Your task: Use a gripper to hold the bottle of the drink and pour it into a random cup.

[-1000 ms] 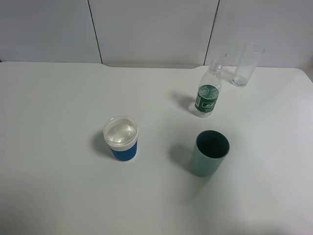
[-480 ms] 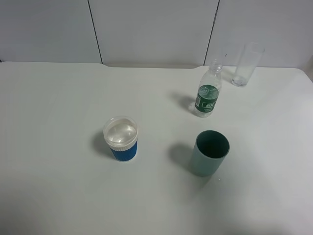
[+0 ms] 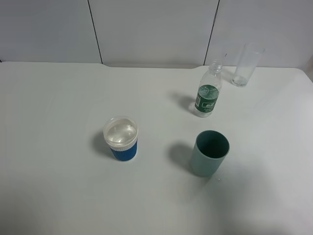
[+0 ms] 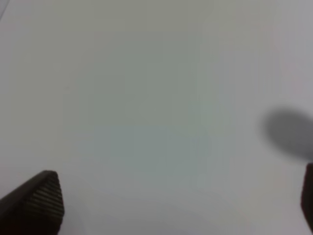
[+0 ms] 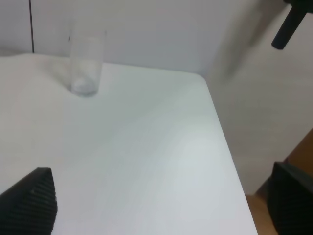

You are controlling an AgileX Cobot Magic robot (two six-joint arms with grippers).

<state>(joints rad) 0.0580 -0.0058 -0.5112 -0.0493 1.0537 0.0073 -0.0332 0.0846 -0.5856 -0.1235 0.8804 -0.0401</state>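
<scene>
The bottle of the drink (image 3: 208,93), clear with a dark green label and no cap, stands upright at the back right of the white table (image 3: 58,107). The cup (image 3: 121,138), with its white rim and blue ribbed sleeve, stands left of the middle. Neither arm shows in the exterior high view. In the left wrist view my left gripper (image 4: 176,200) is open over bare tabletop, nothing between its ribbed black fingertips (image 4: 41,198). My right gripper (image 5: 161,200) is open too, fingertips (image 5: 29,200) wide apart over the table's right part. The bottle and cup are outside both wrist views.
A plain teal-green cup (image 3: 209,152) stands in front of the bottle. A tall clear glass (image 3: 244,63) stands at the back right, and the right wrist view shows this glass (image 5: 87,63) too. The table's right edge (image 5: 230,147) runs close by the right gripper.
</scene>
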